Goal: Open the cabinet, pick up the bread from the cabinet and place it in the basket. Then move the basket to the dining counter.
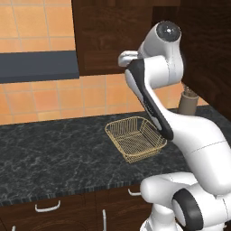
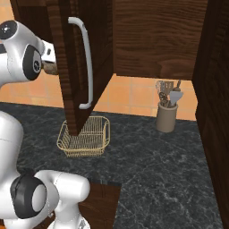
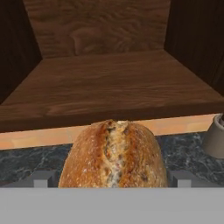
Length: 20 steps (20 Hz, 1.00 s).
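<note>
The bread, a golden-brown roll with a split crust, sits close up in the hand view with my gripper shut on it; grey fingertips flank its sides. Beyond it the cabinet stands open, its wooden shelf bare. In the right base view the cabinet door with its silver handle is swung out, and the hand with the bread peeks out left of it. The yellow wire basket rests on the black counter below, with nothing in it.
A utensil holder stands on the black speckled counter to the right of the basket. A grey range hood hangs at the left. A tall dark panel closes the right side. Drawers lie below the counter.
</note>
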{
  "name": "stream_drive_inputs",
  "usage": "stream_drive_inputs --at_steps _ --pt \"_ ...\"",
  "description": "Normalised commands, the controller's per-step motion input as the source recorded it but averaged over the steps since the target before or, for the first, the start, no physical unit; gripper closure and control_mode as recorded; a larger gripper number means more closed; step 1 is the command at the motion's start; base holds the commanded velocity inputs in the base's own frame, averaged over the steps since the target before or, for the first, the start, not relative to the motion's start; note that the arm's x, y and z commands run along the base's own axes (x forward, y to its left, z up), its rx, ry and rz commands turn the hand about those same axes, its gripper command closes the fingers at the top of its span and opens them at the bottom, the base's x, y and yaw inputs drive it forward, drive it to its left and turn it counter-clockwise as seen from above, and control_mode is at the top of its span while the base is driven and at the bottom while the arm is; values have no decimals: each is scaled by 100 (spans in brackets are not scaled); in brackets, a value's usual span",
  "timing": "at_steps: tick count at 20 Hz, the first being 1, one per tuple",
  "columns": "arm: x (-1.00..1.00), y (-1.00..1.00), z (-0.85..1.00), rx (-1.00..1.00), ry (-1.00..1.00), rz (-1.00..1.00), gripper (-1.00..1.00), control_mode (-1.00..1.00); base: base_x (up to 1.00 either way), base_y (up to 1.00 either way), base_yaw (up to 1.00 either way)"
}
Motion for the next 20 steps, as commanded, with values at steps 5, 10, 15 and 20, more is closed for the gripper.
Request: stream_drive_inputs --at_steps 5,10,15,20 --pt "0 -4 -6 3 9 0 100 -100 0 0 0" --pt "-5 -2 -46 2 6 0 100 -100 0 0 0" --pt "-5 -3 -55 3 6 0 100 -100 0 0 0" --pt "0 -7 -66 3 12 0 100 -100 0 0 0"
